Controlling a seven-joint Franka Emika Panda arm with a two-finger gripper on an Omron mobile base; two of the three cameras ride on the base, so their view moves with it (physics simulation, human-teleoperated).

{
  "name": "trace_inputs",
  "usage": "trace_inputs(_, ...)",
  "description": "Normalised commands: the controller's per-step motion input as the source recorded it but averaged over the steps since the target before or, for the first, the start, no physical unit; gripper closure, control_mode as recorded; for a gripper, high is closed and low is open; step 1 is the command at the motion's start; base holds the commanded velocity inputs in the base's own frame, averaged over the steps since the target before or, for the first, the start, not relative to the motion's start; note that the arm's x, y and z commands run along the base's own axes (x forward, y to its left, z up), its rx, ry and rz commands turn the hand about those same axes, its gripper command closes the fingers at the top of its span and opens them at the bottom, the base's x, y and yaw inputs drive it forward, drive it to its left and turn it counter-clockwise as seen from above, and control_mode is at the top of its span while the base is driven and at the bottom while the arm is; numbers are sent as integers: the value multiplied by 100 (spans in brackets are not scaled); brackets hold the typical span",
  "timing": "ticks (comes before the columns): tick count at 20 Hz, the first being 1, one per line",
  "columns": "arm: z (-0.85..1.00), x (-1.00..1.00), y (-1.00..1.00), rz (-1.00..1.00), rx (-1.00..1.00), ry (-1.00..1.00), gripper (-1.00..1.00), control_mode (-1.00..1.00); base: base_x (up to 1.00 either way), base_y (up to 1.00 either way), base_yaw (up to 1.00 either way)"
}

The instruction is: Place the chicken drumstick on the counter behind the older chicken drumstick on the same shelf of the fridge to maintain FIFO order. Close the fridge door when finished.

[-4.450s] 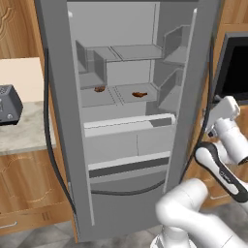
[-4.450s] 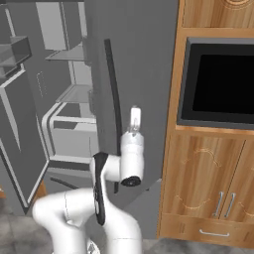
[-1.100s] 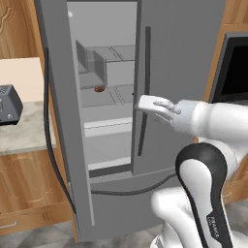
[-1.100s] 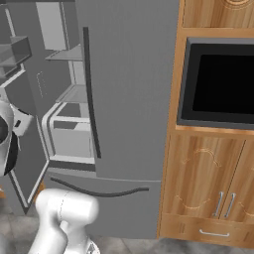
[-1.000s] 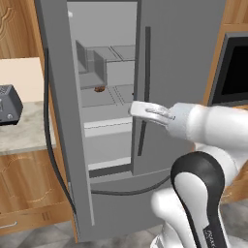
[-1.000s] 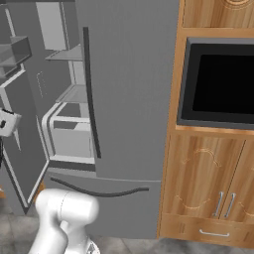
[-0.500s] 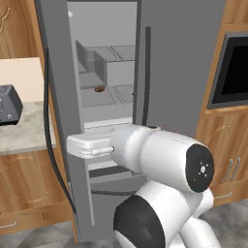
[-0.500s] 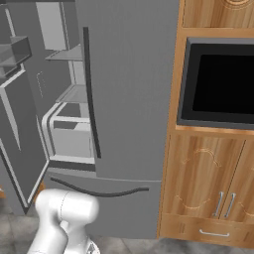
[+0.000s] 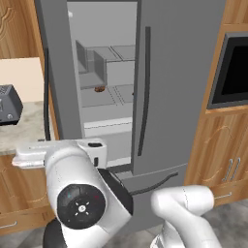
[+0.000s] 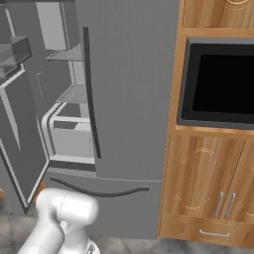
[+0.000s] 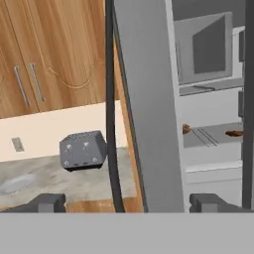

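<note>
Left base view: my arm swung left, the fridge [image 9: 184,72] half open.
From the left base camera, the right fridge door is shut and the left door [image 9: 52,72] stands open; one chicken drumstick [image 9: 100,89] sits as a small brown lump on the shelf [image 9: 104,94], too small to tell which way it points. My arm reaches left in front of the open left door, short of the counter [image 9: 22,127]. From the right base camera, the open left door [image 10: 20,134] shows its inner face, with shelves and the drawer behind it. In the hand view, my gripper [image 11: 126,202] has its tips spread wide, holding and touching nothing. Past the door edge I see two drumsticks on the shelf [image 11: 213,136]: one on the left [image 11: 186,128], another on the right [image 11: 234,133] lying lengthwise left to right.
</note>
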Motion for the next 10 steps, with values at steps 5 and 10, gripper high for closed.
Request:
trace_inputs(5, -31, 59, 56, -22, -3, -15, -100, -100, 0, 0, 0)
trace_inputs(10, -35, 78, 26, -19, 0, -15, -100, -100, 0, 0, 0)
